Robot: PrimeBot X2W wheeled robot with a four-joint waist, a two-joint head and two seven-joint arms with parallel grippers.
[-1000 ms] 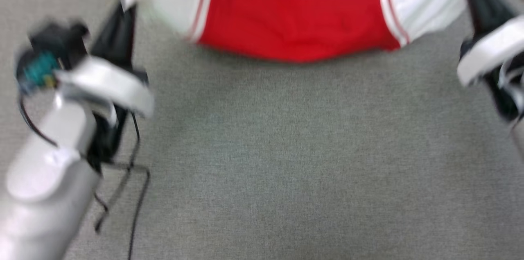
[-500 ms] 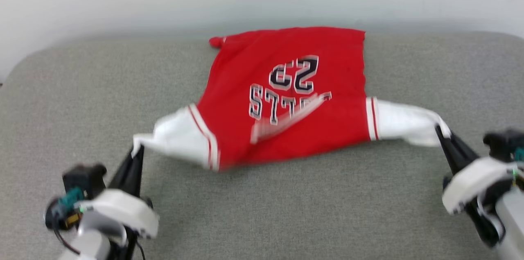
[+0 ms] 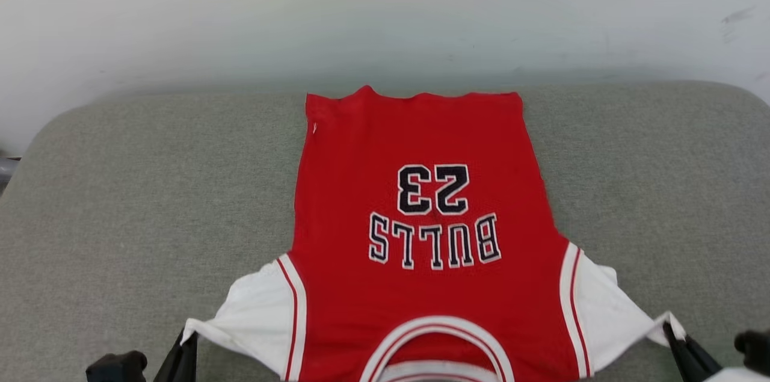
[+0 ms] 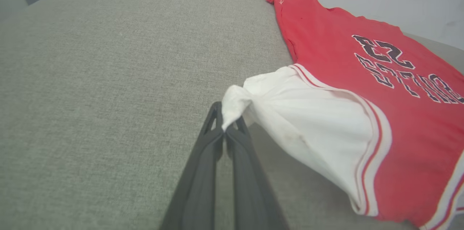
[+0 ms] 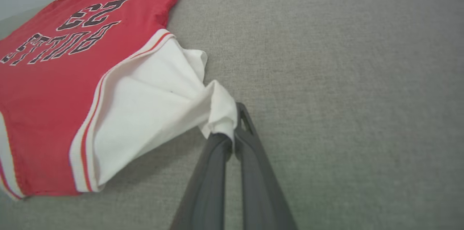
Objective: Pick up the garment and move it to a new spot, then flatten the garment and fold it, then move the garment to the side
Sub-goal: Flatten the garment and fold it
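Clamping white sleeves of garment [image 3: 421, 292]: left claw [image 4: 225, 125], right claw [image 5: 232, 130]; print reads "BULLS", "23", upside-down.

Brightly, evenly lit from above. Soft shadow beneath the raised sleeve of the garment [image 4: 398, 114], lower centre of both wrist views. Slightly soft overall, stretched toward wrist-view edges.

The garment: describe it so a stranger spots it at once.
A wide grey table stands against a pale wall. Spread on it lies the garment, collar nearest the robot. It alone is red, with white sleeves and black BULLS 23 lettering.
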